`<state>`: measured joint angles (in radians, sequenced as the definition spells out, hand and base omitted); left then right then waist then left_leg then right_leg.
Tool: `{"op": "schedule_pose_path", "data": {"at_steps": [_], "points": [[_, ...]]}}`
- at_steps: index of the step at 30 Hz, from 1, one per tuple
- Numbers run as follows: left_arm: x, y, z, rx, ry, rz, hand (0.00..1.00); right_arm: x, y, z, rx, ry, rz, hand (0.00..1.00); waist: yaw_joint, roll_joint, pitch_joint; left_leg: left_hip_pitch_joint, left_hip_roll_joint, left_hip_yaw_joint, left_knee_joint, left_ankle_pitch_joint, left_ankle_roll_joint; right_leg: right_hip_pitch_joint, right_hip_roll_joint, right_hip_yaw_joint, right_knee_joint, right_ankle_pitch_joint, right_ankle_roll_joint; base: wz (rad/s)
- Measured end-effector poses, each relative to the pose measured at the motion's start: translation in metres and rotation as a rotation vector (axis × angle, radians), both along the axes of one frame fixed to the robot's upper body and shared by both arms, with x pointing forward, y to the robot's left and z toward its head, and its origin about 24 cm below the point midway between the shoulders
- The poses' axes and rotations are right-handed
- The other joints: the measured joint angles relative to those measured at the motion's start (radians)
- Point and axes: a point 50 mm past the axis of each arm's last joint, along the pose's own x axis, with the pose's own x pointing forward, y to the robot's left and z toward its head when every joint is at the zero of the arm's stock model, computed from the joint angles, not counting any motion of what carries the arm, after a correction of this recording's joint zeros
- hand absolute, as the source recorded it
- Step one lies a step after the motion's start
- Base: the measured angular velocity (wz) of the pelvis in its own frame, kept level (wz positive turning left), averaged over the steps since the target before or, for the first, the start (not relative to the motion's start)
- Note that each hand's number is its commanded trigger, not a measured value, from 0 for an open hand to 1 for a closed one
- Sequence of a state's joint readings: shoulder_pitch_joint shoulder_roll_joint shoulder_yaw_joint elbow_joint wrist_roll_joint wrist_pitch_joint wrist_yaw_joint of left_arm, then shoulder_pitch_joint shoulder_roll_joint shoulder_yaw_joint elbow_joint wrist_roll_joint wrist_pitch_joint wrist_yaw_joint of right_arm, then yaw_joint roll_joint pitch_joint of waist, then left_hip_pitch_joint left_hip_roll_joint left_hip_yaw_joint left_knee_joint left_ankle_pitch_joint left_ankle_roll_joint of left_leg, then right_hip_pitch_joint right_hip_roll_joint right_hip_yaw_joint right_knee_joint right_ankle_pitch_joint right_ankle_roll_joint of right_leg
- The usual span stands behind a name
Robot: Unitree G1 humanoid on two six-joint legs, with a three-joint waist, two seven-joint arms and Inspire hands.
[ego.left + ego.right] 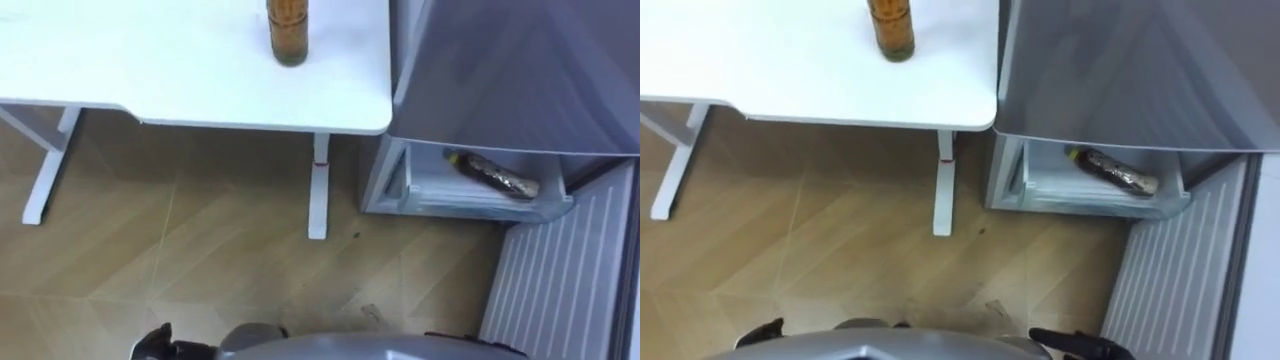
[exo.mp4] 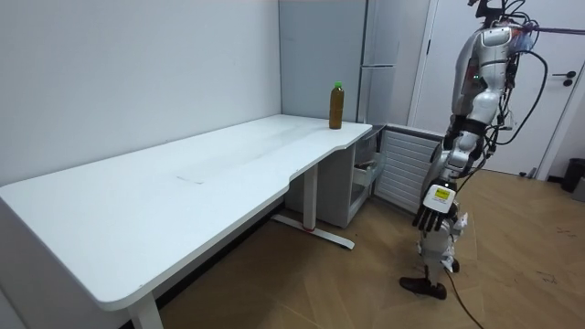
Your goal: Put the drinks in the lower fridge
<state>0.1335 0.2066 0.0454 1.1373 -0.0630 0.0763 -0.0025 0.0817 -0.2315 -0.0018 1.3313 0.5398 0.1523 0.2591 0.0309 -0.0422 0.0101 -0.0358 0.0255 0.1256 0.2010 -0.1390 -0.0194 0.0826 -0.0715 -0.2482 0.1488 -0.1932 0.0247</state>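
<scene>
A brown drink bottle (image 1: 287, 35) with a green cap (image 2: 336, 88) stands upright at the fridge-side end of the white table (image 1: 200, 90). A second dark bottle (image 1: 492, 173) lies on its side in the open lower fridge drawer (image 1: 480, 200). I stand on the floor a step back from the fridge, beside its open door. My left hand (image 2: 438, 208) hangs at my side with relaxed fingers and holds nothing; its edge is at the bottom of the left eye view (image 1: 152, 346). A dark sliver of my right hand (image 1: 1080, 345) is at the bottom right.
The grey fridge body (image 1: 520, 70) rises right of the table. Its ribbed lower door (image 1: 560, 270) stands swung open at my right. A white table leg (image 1: 318, 190) stands close to the drawer. Wooden floor (image 1: 200, 260) lies between me and the table.
</scene>
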Motion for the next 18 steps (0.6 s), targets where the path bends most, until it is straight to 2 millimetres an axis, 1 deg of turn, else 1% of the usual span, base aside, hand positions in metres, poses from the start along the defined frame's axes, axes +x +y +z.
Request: {"op": "schedule_pose_path", "data": {"at_steps": [3,6,12,15,17,18], "points": [[0.0014,0.0001,0.0001,0.013,-0.008,0.045,0.00,-0.0042,-0.0008,-0.0002,-0.017,0.019,-0.004,0.00,-0.005,0.003,0.0011,0.020,0.001,0.010,0.004,-0.013,0.000,0.017,0.000,0.012,-0.001,-0.003,0.003,-0.14],[0.0028,-0.0007,-0.0001,0.020,-0.023,0.113,0.00,-0.0078,-0.0012,-0.0004,-0.025,0.031,-0.003,0.00,-0.005,0.005,-0.0001,0.032,0.001,0.015,0.007,-0.024,0.002,0.023,-0.001,0.025,-0.001,-0.005,0.006,-0.12],[-0.0006,-0.0038,-0.0012,0.025,-0.040,0.243,0.00,-0.0051,-0.0023,-0.0003,-0.058,0.041,0.041,0.00,-0.004,0.010,-0.0007,0.050,0.000,0.024,0.021,-0.047,0.003,0.050,-0.002,0.035,-0.012,-0.009,0.012,-0.05],[-0.0016,-0.0004,-0.0003,0.034,-0.062,0.375,0.00,-0.0028,-0.0028,-0.0002,-0.071,0.047,0.071,0.00,-0.004,0.013,-0.0014,0.064,0.000,0.025,0.021,-0.054,0.002,0.064,-0.002,0.039,-0.014,-0.011,0.014,-0.02],[-0.0014,0.0022,0.0005,0.050,-0.070,0.429,0.00,-0.0028,-0.0027,-0.0003,-0.077,0.051,0.081,0.00,-0.004,0.017,-0.0025,0.070,0.000,0.026,0.022,-0.056,0.001,0.070,-0.002,0.042,-0.014,-0.011,0.015,-0.03],[-0.0015,0.0045,0.0014,0.059,-0.080,0.482,0.00,-0.0027,-0.0030,-0.0003,-0.083,0.052,0.091,0.00,0.003,0.022,-0.0030,0.077,0.001,0.028,0.021,-0.059,0.000,0.073,-0.001,0.049,-0.014,-0.011,0.015,-0.16]]}}
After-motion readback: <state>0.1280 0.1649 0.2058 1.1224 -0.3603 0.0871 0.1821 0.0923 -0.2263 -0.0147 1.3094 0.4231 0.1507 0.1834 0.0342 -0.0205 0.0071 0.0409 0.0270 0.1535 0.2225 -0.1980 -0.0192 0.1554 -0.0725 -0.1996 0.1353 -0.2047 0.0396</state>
